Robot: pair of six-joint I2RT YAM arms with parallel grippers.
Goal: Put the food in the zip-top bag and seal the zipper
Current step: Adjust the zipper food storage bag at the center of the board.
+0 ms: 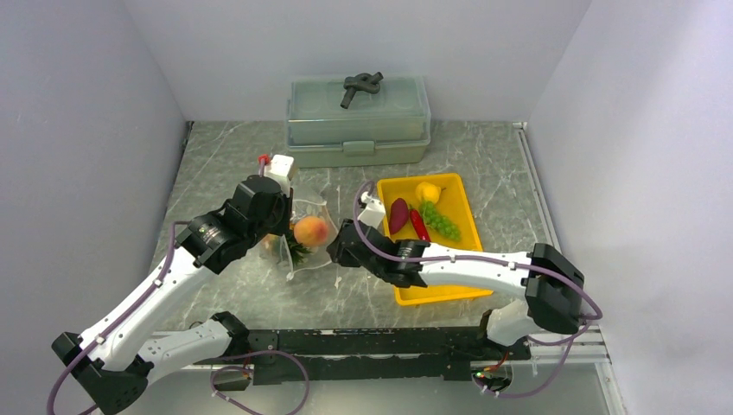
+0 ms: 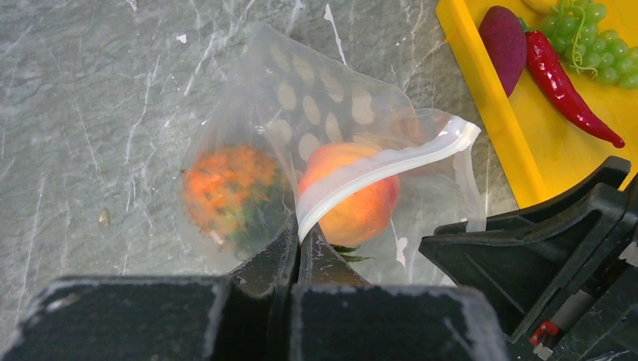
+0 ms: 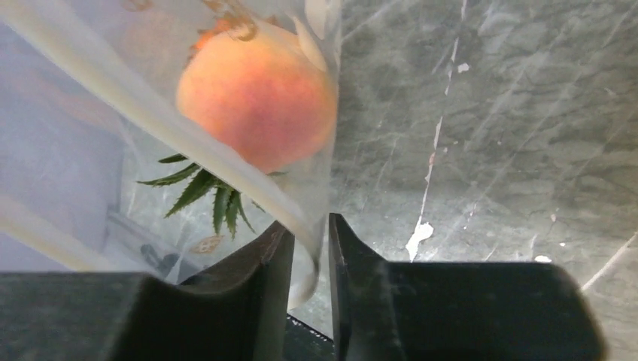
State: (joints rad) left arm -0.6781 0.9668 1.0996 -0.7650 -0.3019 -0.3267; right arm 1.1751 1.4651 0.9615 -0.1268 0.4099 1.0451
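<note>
The clear zip-top bag [image 1: 304,251] lies between the arms with the peach [image 2: 361,210] and the orange pineapple [image 2: 229,188] inside it. My left gripper [image 2: 299,233] is shut on the whitish zipper [image 2: 384,169] at the left side of the mouth. My right gripper [image 3: 310,233] stands at the mouth's right side. Its jaws are narrow but apart, and the bag's edge hangs loose in the gap. The pineapple's green crown [image 3: 207,192] shows under the peach [image 3: 256,98]. Eggplant [image 1: 398,214], chili [image 1: 419,225], grapes [image 1: 442,223] and lemon [image 1: 427,191] lie in the yellow tray [image 1: 458,290].
A grey-green lidded box [image 1: 359,121] with a dark handle stands at the back, against the wall. The yellow tray sits right of the bag, under my right arm. White walls close in the marbled table on three sides.
</note>
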